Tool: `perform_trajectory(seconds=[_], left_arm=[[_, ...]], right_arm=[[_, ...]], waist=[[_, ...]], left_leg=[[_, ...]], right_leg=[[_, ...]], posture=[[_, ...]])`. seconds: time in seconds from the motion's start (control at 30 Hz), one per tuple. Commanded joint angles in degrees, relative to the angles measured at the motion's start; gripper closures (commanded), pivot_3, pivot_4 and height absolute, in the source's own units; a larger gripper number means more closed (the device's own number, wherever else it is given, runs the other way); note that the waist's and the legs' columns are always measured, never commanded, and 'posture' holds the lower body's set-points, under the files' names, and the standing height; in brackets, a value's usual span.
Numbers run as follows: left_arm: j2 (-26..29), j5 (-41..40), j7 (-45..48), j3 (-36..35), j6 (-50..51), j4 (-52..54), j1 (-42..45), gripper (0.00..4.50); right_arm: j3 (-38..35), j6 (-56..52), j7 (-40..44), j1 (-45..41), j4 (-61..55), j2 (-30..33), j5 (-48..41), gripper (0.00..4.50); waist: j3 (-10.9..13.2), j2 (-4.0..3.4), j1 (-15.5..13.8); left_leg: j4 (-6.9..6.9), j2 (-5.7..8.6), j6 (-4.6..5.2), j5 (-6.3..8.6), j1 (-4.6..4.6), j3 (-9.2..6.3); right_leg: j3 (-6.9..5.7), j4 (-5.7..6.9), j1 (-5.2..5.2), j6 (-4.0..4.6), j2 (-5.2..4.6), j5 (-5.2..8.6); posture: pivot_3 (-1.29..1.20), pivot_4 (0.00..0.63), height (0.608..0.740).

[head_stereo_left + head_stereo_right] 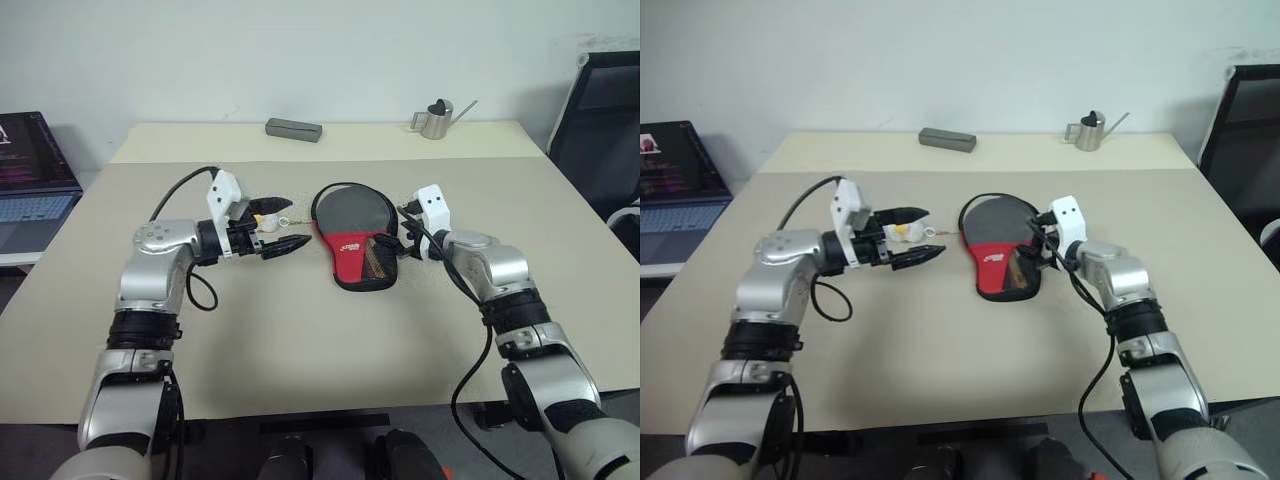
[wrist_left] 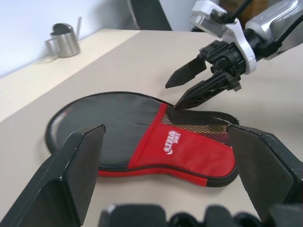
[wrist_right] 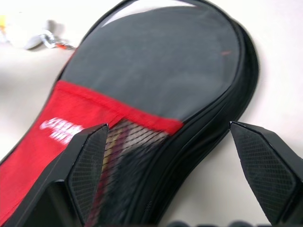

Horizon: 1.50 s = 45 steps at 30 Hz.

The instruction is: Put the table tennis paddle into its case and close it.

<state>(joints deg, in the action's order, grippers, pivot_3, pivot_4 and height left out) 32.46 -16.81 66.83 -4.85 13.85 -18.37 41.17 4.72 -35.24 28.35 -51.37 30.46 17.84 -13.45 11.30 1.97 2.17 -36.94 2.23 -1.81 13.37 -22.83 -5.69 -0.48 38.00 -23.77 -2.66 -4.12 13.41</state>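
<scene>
On top of the big beige rectangular table point(image 1: 300, 350) everything is sitting pretty spread out, with a black mesh office chair point(image 1: 600, 130) poking in at the right edge and an open laptop with a lit screen point(image 1: 30, 170) sitting off to the left on a lower surface. Middle of the table, the paddle-shaped soft black fabric case with the red lower part, mesh pocket and white logo point(image 1: 357, 235) is lying flat, round end pointing toward the far wall, and it's looking bulged like something's in it; through the mesh in the right wrist view I'm seeing red-and-tan stripes, so the table tennis paddle with the striped wooden handle point(image 3: 116, 142) is looking like it's already tucked inside, though I can't tell how far the edge zipper is done up. The right gripper point(image 2: 196, 87) is hovering right at the case's mesh side with its two black fingers spread apart, holding nothing. The left gripper point(image 1: 283, 224) is hanging off to the case's left, fingers also wide apart and empty. Way at the back, a dark grey rectangular block point(image 1: 293, 129) and a small shiny metal watering can with a long spout point(image 1: 437, 118) are sitting well apart. Smallest bit: a little white-yellow ball thing on a metal keyring point(image 1: 908, 232) is lying between the left gripper's fingers and the case.
</scene>
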Motion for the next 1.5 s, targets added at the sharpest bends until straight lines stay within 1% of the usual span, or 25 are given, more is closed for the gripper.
perform_trajectory(seconds=[0.03, 0.17, 0.37, 0.5, 0.63, 0.93, 1.03, 1.2, 1.27, 1.33, 1.47, 1.5], left_arm=[[1.48, -1.88, -0.92, -1.39, 1.08, 3.6, -0.33, 0.0], [2.58, -3.25, -0.73, -1.38, 2.79, 5.49, -0.96, 0.0], [5.56, -6.65, 2.86, -1.15, 7.04, 8.79, -1.62, 0.0], [8.32, -9.09, 5.53, -1.7, 9.74, 10.35, -1.7, 0.0], [10.57, -10.53, 6.13, -2.48, 11.18, 9.83, -0.19, 0.0], [11.33, -10.57, 5.51, -2.58, 10.38, 9.18, -0.57, 0.0], [11.33, -10.49, 5.34, -2.64, 10.12, 9.04, -0.9, 0.0], [12.39, -10.07, 5.29, -3.32, 9.13, 7.97, -1.75, 0.0], [13.38, -9.81, 5.31, -3.94, 8.57, 7.24, -2.56, 0.0], [14.06, -9.73, 5.47, -4.12, 8.05, 6.95, -3.31, 0.0], [15.62, -10.62, 6.5, -4.38, 8.81, 9.18, -6.89, 0.0], [15.99, -10.77, 6.8, -4.37, 8.9, 9.73, -7.76, 0.0]], right_arm=[[-0.96, 3.8, -0.24, -3.08, 4.58, -1.53, 1.59, 0.06], [-2.41, 5.08, -1.21, -4.67, 10.27, -2.76, 2.34, 0.06], [-3.05, 4.97, -1.36, -5.36, 13.67, -3.66, 3.32, 0.06], [-3.54, 4.05, -0.77, -5.46, 13.73, -3.87, 3.31, 0.06], [-3.95, 1.19, 1.73, -5.03, 12.59, -4.82, 1.97, 0.06], [-3.93, 2.81, 1.47, -6.16, 15.94, -7.13, 3.73, 0.06], [-3.69, 3.91, 0.89, -6.58, 16.85, -7.56, 4.51, 0.66], [-3.26, 4.59, 0.76, -6.71, 17.21, -8.19, 5.52, 2.4], [-3.3, 4.66, 0.44, -6.66, 16.93, -8.54, 5.75, 3.04], [-3.37, 4.7, 0.29, -6.61, 16.74, -8.7, 5.92, 3.59], [-3.34, 4.39, -0.37, -6.47, 16.48, -8.68, 6.36, 4.49], [-3.37, 4.23, -0.47, -6.45, 16.48, -8.66, 6.39, 4.49]], waist=[[0.0, 0.0, 0.12], [0.01, -0.02, 0.29], [0.01, -0.02, 0.64], [0.02, -0.03, 0.92], [0.02, -0.03, 0.95], [0.02, -0.04, 1.41], [0.02, -0.04, 1.57], [0.02, -0.04, 1.58], [0.02, -0.04, 1.59], [0.02, -0.04, 1.62], [0.01, -0.05, 1.62], [0.01, -0.05, 1.64]], left_leg=[[0.0, 0.0, 0.0, 0.0, 0.0, 0.0], [0.0, 0.0, -0.01, 0.0, 0.0, 0.01], [0.02, 0.0, 0.0, 0.0, 0.0, 0.02], [0.02, -0.02, 0.0, 0.0, 0.02, 0.01], [0.02, -0.02, 0.0, 0.0, 0.02, 0.01], [0.06, -0.05, 0.0, 0.0, 0.07, 0.06], [0.07, -0.07, 0.0, 0.0, 0.1, 0.07], [0.07, -0.07, 0.0, 0.0, 0.13, 0.09], [0.06, -0.07, 0.0, 0.0, 0.15, 0.1], [0.07, -0.08, 0.0, 0.0, 0.16, 0.1], [0.07, -0.08, 0.0, 0.0, 0.21, 0.1], [0.08, -0.08, 0.0, 0.0, 0.23, 0.11]], right_leg=[[0.0, 0.0, 0.0, 0.0, 0.0, 0.0], [0.02, 0.01, -0.01, 0.01, 0.0, -0.01], [0.04, 0.0, -0.02, 0.01, 0.0, 0.0], [0.03, 0.02, -0.01, 0.02, 0.03, 0.0], [0.04, 0.01, -0.01, 0.02, 0.03, 0.0], [0.08, 0.02, -0.01, 0.02, 0.06, 0.0], [0.1, 0.04, -0.01, 0.03, 0.07, 0.0], [0.13, 0.05, 0.0, 0.04, 0.08, -0.01], [0.13, 0.06, 0.0, 0.05, 0.08, -0.02], [0.14, 0.07, 0.0, 0.07, 0.09, -0.03], [0.16, 0.07, 0.04, 0.07, 0.08, -0.03], [0.2, 0.07, 0.04, 0.07, 0.08, -0.03]], posture=[[0.0, 0.15, 0.74], [0.0, 0.15, 0.74], [0.0, 0.15, 0.74], [0.0, 0.15, 0.74], [0.0, 0.15, 0.74], [0.0, 0.15, 0.74], [0.0, 0.15, 0.74], [0.0, 0.15, 0.74], [0.0, 0.15, 0.74], [0.0, 0.15, 0.74], [0.0, 0.15, 0.74], [0.0, 0.15, 0.74]])
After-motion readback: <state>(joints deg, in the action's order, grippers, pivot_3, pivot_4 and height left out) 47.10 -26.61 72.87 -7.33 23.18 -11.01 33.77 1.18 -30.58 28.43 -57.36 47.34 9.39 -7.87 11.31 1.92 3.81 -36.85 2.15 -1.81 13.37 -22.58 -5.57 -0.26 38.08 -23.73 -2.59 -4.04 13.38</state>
